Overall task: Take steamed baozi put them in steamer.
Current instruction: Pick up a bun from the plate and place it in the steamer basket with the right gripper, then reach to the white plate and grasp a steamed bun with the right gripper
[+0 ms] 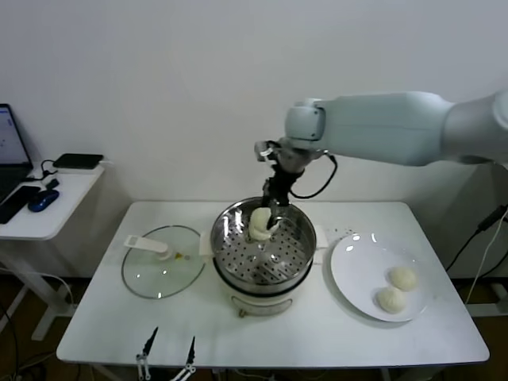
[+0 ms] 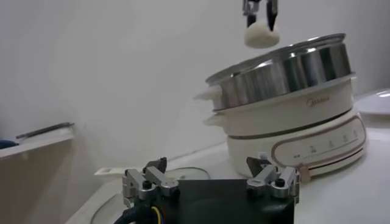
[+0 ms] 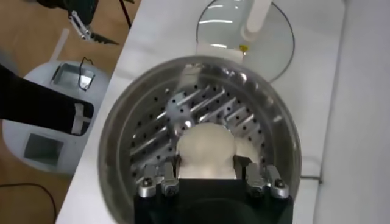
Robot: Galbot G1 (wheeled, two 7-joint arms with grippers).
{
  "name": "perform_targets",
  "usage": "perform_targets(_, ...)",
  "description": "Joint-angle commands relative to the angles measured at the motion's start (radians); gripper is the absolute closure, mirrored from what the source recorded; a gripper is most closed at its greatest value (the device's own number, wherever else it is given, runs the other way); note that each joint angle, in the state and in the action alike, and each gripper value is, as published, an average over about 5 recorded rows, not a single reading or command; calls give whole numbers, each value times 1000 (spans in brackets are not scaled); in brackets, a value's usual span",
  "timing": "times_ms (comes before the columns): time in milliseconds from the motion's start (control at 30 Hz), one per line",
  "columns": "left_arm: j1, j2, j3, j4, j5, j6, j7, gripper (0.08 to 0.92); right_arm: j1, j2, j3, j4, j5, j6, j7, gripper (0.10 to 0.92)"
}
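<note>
My right gripper [image 1: 274, 213] is shut on a pale baozi [image 1: 262, 219] and holds it over the back of the shiny steel steamer [image 1: 238, 274], above its rim. In the right wrist view the baozi [image 3: 204, 146] sits between the fingers [image 3: 166, 176], with a second pale bun [image 3: 248, 151] partly hidden beneath it in the steamer [image 3: 116, 134]. Two more baozi [image 1: 402, 277] [image 1: 390, 299] lie on the white plate [image 1: 357, 270]. My left gripper [image 1: 167, 348] is open and empty, low at the table's front edge.
A flat glass lid [image 1: 159, 274] with a white handle lies left of the steamer. The left wrist view shows the steamer [image 2: 286, 67] from the side with the held baozi [image 2: 262, 35] above its rim. A side table [image 1: 40, 210] with electronics stands far left.
</note>
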Motion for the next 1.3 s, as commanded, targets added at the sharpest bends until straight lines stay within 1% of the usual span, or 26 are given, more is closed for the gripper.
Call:
perform_targets(33, -3, -2, -1, 6, 0, 0, 0, 177, -157, 105, 58, -125, -29, -7, 8, 433)
perform_targets(633, -13, -6, -6, 15, -1, -3, 0, 177, -233, 152, 64, -202, -87, -2, 17, 431)
perform_targets(867, -11, -6, -6, 15, 2, -5, 1, 177, -225, 153, 62, -179, -108, -3, 25, 426)
perform_targets(967, -11, -9, -3, 13, 4, -5, 1, 177, -211, 140, 67, -157, -104, -2, 32, 378)
perform_targets(1133, -8, -12, -3, 11, 7, -4, 1, 177, -157, 87, 78, -106, -73, 7, 29, 244)
perform_targets(1233, -7, -12, -2, 9, 9, -3, 1, 177, -93, 28, 48, -56, -62, 27, -1, 209)
perform_targets(1300, -5, -12, -1, 8, 11, -3, 1, 177, -42, -30, 12, -11, -60, 47, -34, 205)
